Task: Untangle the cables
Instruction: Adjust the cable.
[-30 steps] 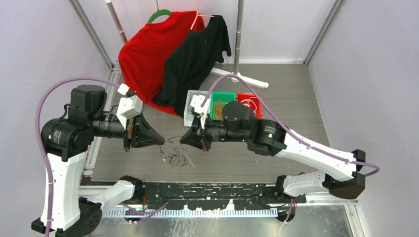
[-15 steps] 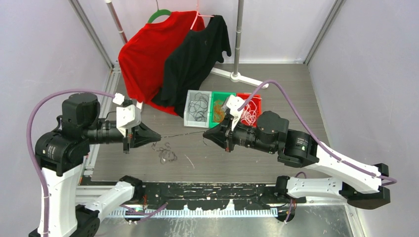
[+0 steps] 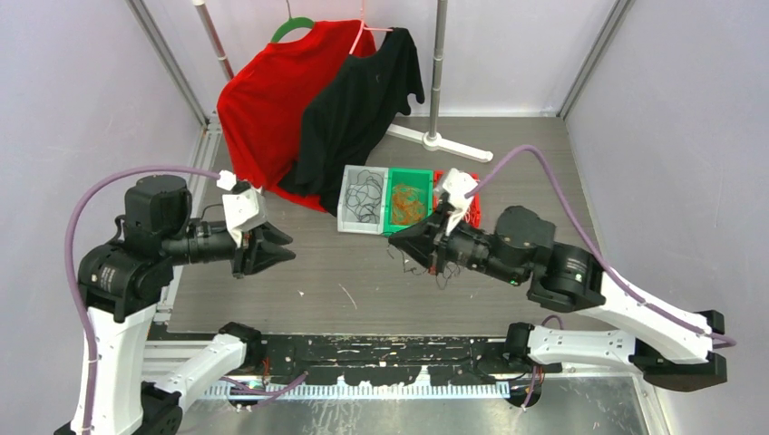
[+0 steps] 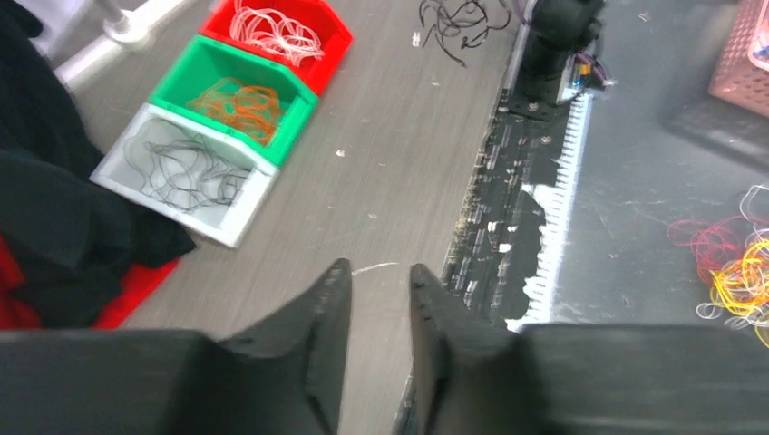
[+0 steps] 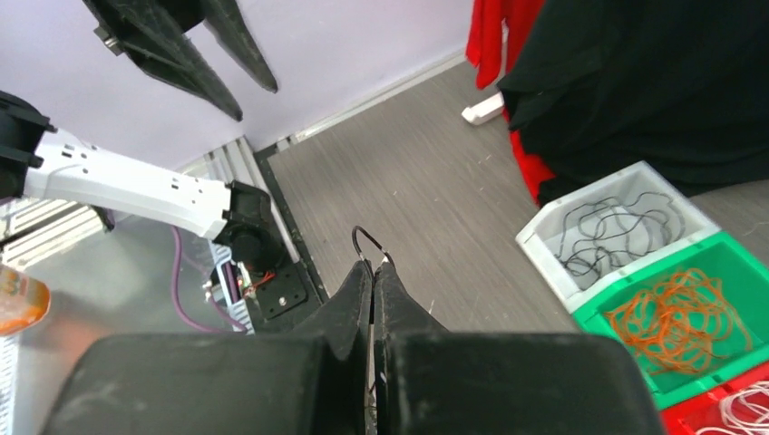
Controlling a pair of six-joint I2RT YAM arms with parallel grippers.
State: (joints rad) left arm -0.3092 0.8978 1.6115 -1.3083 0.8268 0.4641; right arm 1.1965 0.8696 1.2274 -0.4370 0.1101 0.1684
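My right gripper (image 3: 395,243) is shut on a thin black cable; a short loop of it (image 5: 364,238) pokes out past the fingertips. The rest of the black cables (image 3: 428,266) hang in a loose bunch under that gripper, above the table, and show far off in the left wrist view (image 4: 461,18). My left gripper (image 3: 287,250) hovers to the left, open, with nothing between its fingers (image 4: 324,308); its two spread fingers (image 5: 186,50) also show in the right wrist view. Three bins hold sorted cables: black in the white bin (image 3: 346,216), orange-brown in the green bin (image 3: 392,216), white in the red bin (image 4: 337,36).
A red shirt (image 3: 263,100) and a black shirt (image 3: 363,109) hang at the back left, over the rack's white foot (image 3: 444,143). A small white scrap (image 3: 347,295) lies on the table. Beyond the near edge are loose coloured cables (image 4: 734,263) and a pink basket (image 4: 748,45).
The black cable stretched between both grippers has left the left gripper, which has opened. The right arm has swung right, and the bunch has come off the table with it.
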